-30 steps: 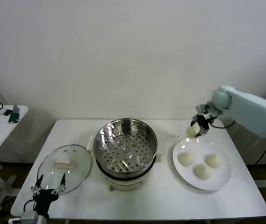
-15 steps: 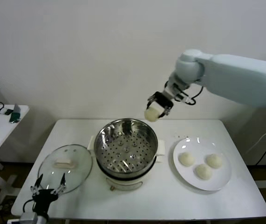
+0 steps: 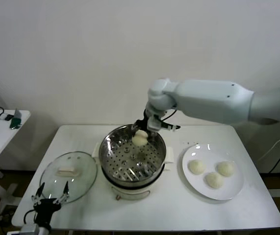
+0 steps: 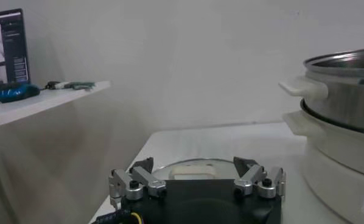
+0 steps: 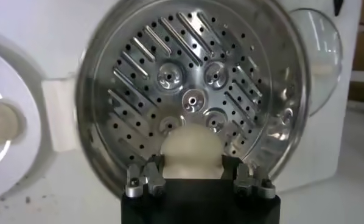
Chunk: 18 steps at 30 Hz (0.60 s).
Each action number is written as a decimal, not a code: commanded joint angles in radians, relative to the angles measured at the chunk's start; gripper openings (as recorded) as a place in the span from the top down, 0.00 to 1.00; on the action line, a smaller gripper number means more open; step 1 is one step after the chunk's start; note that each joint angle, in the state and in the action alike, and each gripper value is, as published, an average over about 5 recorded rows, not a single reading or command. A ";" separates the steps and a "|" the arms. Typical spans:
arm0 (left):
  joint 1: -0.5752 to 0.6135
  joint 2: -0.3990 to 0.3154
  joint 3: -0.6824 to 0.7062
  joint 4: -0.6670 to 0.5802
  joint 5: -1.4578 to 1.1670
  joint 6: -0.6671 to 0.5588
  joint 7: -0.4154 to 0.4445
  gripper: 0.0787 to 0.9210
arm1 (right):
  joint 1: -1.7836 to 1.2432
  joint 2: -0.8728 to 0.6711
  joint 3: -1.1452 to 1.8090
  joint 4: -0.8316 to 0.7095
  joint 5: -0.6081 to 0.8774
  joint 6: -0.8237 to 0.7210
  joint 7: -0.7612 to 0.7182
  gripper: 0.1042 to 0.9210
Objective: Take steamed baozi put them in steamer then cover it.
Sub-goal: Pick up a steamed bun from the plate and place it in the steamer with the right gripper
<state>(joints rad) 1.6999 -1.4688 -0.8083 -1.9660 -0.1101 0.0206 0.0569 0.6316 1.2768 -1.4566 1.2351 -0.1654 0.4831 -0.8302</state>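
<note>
head view: the right gripper [image 3: 142, 131] is hanging over the far rim of the steamer [image 3: 132, 155], its fingers clamped on one baozi [image 3: 139, 139]. the bun is sitting above the perforated floor, far side of the basket. three more baozi [image 3: 195, 167] are lying on the white plate [image 3: 234, 188], right of the steamer. the cover [image 3: 68, 175] is lying flat on the table [image 3: 179, 208], just left of the steamer. the left gripper [image 3: 50, 197] is waiting at the near left table edge, fingers spread wide, holding nothing.

left wrist view: the left gripper [image 4: 197, 182] is standing open just short of the cover [image 4: 194, 168], apart from it. the steamer [image 4: 346, 97] is rising at the right on its cream pot base.

right wrist view: the right gripper [image 5: 197, 173] is gripping the baozi [image 5: 193, 152] between both fingers, directly above the steamer [image 5: 188, 85] floor. the cover [image 5: 319, 58] is showing beyond the basket, and the plate [image 5: 8, 152] on the opposite side.
</note>
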 commanded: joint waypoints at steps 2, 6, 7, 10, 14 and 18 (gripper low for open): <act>-0.003 0.003 0.000 0.009 0.001 -0.003 -0.002 0.12 | -0.117 0.106 0.014 -0.185 -0.112 0.068 0.047 0.34; -0.006 0.005 -0.001 0.014 0.000 -0.004 -0.002 0.12 | -0.132 0.128 0.020 -0.228 -0.113 0.081 0.056 0.34; -0.006 0.005 0.000 0.015 0.000 -0.004 -0.003 0.12 | -0.135 0.132 0.022 -0.235 -0.112 0.084 0.062 0.34; -0.007 0.005 0.000 0.015 0.000 -0.004 -0.003 0.12 | -0.126 0.136 0.032 -0.245 -0.082 0.094 0.074 0.30; -0.007 0.003 0.001 0.013 0.002 -0.003 -0.003 0.12 | -0.031 0.098 0.013 -0.199 0.123 0.106 0.015 0.18; -0.004 -0.002 0.008 0.006 0.011 -0.001 -0.002 0.12 | 0.146 0.027 -0.092 -0.149 0.431 0.131 -0.122 0.13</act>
<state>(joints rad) 1.6941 -1.4670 -0.8052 -1.9540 -0.1070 0.0175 0.0538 0.6139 1.3477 -1.4667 1.0771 -0.0744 0.5803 -0.8337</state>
